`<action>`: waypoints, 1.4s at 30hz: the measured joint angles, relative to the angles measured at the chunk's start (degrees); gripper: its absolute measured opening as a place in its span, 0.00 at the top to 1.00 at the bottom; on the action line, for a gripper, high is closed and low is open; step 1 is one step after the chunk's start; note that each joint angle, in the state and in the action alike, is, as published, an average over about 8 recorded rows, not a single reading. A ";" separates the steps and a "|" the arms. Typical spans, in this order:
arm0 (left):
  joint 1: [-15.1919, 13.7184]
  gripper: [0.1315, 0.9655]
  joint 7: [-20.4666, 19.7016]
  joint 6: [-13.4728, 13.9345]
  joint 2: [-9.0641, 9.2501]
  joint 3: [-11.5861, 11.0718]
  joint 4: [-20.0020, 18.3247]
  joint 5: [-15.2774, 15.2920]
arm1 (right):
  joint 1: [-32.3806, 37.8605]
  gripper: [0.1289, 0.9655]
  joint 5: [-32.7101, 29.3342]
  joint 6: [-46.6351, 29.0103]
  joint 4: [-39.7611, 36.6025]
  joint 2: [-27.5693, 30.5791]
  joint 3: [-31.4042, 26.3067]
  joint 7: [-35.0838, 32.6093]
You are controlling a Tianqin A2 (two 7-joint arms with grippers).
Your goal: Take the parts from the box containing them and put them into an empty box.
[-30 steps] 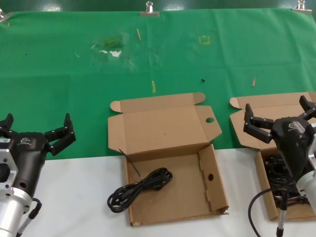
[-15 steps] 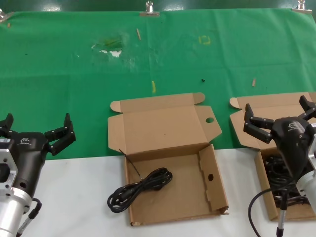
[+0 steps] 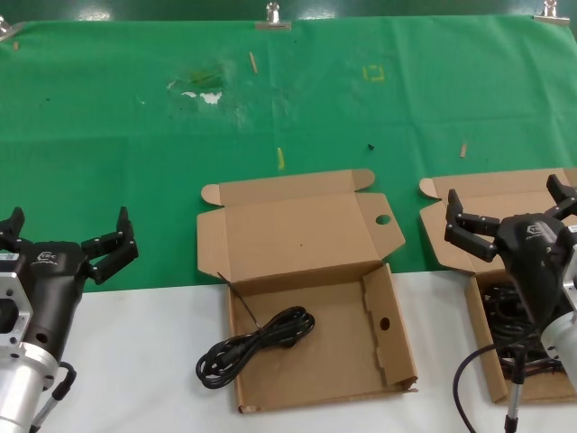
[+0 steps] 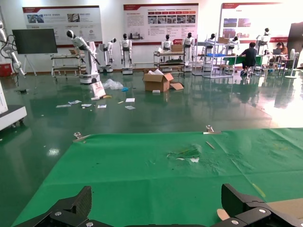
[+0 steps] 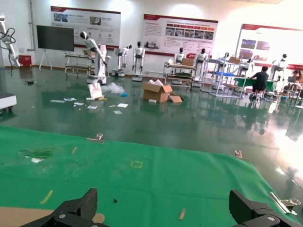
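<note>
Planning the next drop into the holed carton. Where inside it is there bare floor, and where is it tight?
Bare floor in the empty box: the stretch from the cord bundle across to the holed side wall, and the front by the low lip. Tight: the side nearer the left gripper, where the bundle spills over the edge. The right gripper hovers open over the box containing them, crowded with cords.

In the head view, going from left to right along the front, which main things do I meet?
Left gripper → black cord bundle → holed carton → right gripper, above the second carton.
</note>
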 joint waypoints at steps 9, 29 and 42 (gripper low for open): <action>0.00 0.00 0.00 0.00 0.00 0.00 0.00 0.00 | 0.00 0.00 0.00 0.00 0.00 0.00 0.00 0.00; 0.00 0.00 0.00 0.00 0.00 0.00 0.00 0.00 | 0.00 0.00 0.00 0.00 0.00 0.00 0.00 0.00; 0.00 0.00 0.00 0.00 0.00 0.00 0.00 0.00 | 0.00 0.00 0.00 0.00 0.00 0.00 0.00 0.00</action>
